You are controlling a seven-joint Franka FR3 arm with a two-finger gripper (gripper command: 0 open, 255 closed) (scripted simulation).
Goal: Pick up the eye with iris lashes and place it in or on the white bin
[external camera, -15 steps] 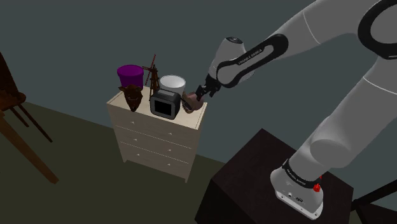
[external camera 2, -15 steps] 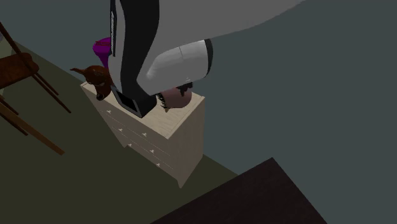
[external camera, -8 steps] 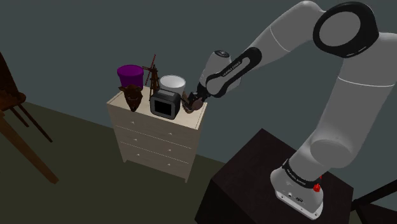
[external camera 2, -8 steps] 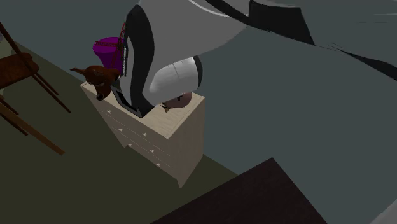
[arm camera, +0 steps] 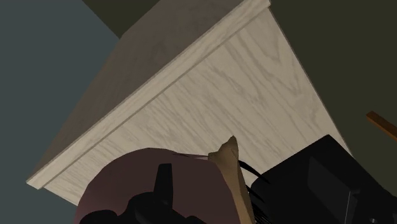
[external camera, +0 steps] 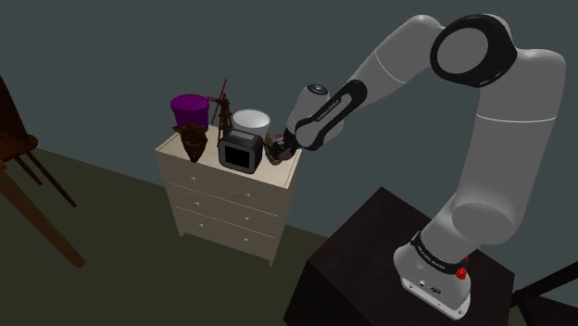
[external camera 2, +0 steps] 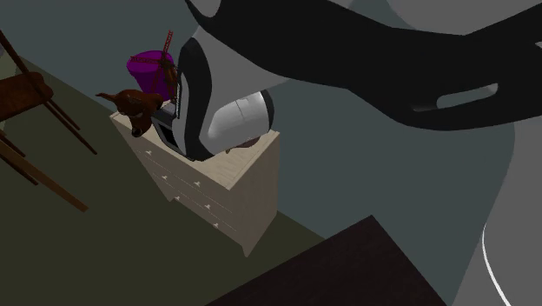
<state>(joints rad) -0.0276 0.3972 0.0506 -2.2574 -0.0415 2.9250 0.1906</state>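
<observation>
Well, the shoulder view has my pincer [external camera: 277, 145] at the brownish-pink rounded eye [external camera: 273, 155], on the end of the pale wooden dresser [external camera: 232, 199], near the white round bin [external camera: 251, 121]. In the wrist view that eye lies close beneath me; my pincer's spread I cannot tell.

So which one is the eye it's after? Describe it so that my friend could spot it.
Find the pale wooden dresser by the wall. At the shoulder view's right end of its top, next to the black box, sits the eye: a low dusky-pink dome with a tan point and black lashes, where the box is square and the white bin a plain cylinder.
</observation>
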